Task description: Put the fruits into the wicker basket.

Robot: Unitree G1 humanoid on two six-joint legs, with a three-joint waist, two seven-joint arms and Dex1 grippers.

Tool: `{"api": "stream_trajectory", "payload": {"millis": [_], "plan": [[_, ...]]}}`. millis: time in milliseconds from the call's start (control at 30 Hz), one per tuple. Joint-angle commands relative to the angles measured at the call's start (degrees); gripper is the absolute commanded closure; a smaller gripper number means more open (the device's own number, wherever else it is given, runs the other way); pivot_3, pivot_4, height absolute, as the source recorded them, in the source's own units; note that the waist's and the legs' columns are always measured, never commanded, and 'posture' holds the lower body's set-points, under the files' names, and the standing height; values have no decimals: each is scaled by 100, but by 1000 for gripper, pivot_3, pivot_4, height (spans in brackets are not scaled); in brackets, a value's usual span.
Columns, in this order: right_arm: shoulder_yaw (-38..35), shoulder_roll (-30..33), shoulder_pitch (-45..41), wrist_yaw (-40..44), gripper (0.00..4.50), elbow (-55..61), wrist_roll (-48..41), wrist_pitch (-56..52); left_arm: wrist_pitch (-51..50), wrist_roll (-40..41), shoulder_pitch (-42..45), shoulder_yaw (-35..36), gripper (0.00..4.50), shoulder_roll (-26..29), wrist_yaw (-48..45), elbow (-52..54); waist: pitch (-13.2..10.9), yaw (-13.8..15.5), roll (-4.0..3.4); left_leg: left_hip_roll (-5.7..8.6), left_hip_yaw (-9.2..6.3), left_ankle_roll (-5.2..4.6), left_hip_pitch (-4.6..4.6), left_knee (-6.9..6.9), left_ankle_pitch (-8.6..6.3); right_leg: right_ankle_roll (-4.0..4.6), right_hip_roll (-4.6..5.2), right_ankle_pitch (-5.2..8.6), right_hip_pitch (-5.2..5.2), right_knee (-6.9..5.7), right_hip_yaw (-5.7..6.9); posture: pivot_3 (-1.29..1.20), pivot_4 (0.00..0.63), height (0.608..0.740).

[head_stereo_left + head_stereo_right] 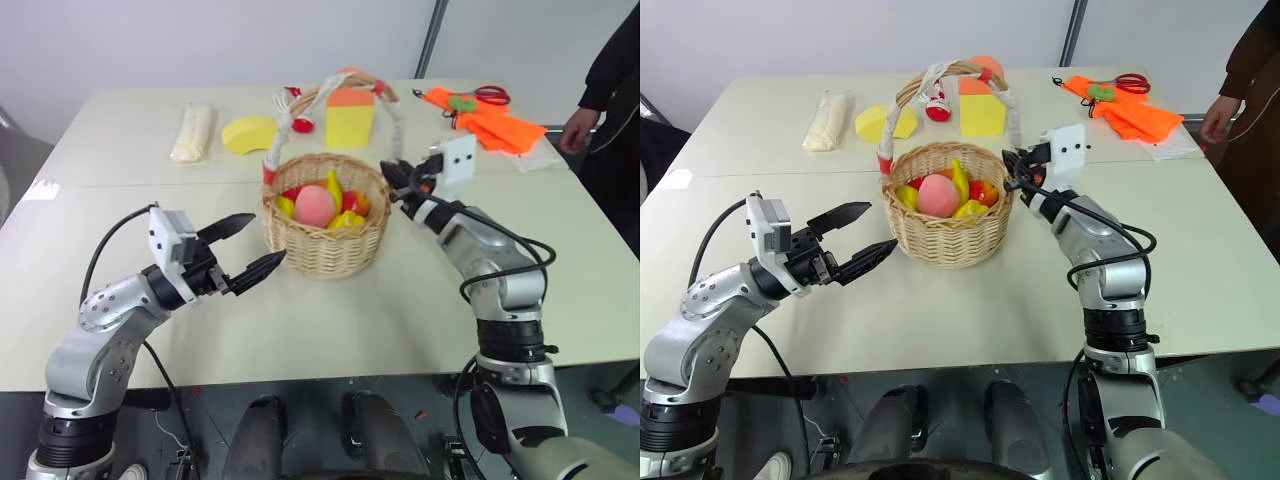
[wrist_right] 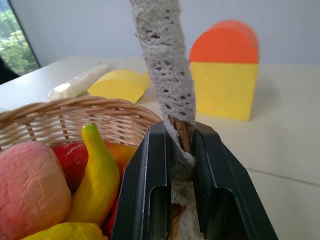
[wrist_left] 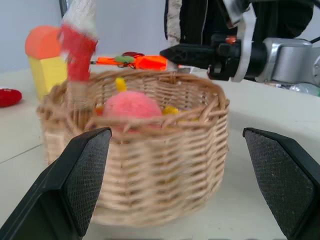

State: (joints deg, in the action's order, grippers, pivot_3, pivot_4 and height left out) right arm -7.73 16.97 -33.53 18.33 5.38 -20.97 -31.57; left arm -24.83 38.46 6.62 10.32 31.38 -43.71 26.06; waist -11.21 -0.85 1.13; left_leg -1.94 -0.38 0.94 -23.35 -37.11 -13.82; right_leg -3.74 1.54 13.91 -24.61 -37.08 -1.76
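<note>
One wicker basket point(image 1: 325, 235) is counted, containing one pink peach point(image 1: 314, 204), one banana point(image 2: 97, 175), one lemon point(image 1: 285, 206) and at least one red-orange piece point(image 1: 357, 203); further pieces are partly hidden.

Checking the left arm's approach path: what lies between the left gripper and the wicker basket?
Nothing: in the left eye view, only bare table separates the open left gripper from the wicker basket; the left wrist view agrees.
</note>
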Motion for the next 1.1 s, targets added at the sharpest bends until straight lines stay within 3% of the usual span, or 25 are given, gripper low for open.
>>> {"api": "stream_trajectory", "payload": {"millis": [33,200,433,467,500,633,900,1100], "plan": [[-821,451,-115,-406,4422,228,150,403,37,96,70,52,0,40,-7,168,0,26,0,1,0,0,-1,0,0,0,1,0,0,2,0,0,150,735],[-1528,1176,-132,-1235,4422,-574,697,591,79,38,190,-87,0,-23,-24,58,0,13,0,9,3,0,-5,-1,0,0,8,1,1,13,-1,0,150,735],[-1849,1447,-285,-1352,4422,-1642,747,1009,101,-46,379,-257,0,-171,34,-59,-1,-169,-7,4,7,-2,10,10,0,-1,-7,0,0,-2,-17,0,150,735],[-1885,1469,-270,-1337,3378,-1667,714,1037,80,-48,389,-269,0,-180,51,-68,-2,-180,-7,4,8,-2,12,10,0,-2,-7,-1,0,-3,-18,0,150,735],[-1916,1481,-245,-1329,3094,-1655,681,1046,59,-39,386,-270,0,-188,64,-73,-2,-182,-7,4,8,-2,12,10,0,-6,-9,-3,0,-4,-20,0,150,735],[-1999,1510,41,-1275,1059,-1335,595,1011,18,-7,297,-245,0,-183,73,-36,-2,-162,-8,4,7,-3,10,10,-1,-19,-9,-7,0,-2,-21,0,150,735],[-2424,1671,1820,-215,1059,88,77,1248,171,-357,171,108,0,-107,381,-716,-1,-45,-8,6,7,-4,8,7,-2,-14,-5,2,2,3,-20,0,150,735],[-1215,1951,3127,2073,1059,1453,-599,1543,540,-938,-248,365,0,-12,671,-1095,-1,-149,-9,0,18,-4,20,9,-2,-25,-8,17,3,0,-30,0,150,735]]}}
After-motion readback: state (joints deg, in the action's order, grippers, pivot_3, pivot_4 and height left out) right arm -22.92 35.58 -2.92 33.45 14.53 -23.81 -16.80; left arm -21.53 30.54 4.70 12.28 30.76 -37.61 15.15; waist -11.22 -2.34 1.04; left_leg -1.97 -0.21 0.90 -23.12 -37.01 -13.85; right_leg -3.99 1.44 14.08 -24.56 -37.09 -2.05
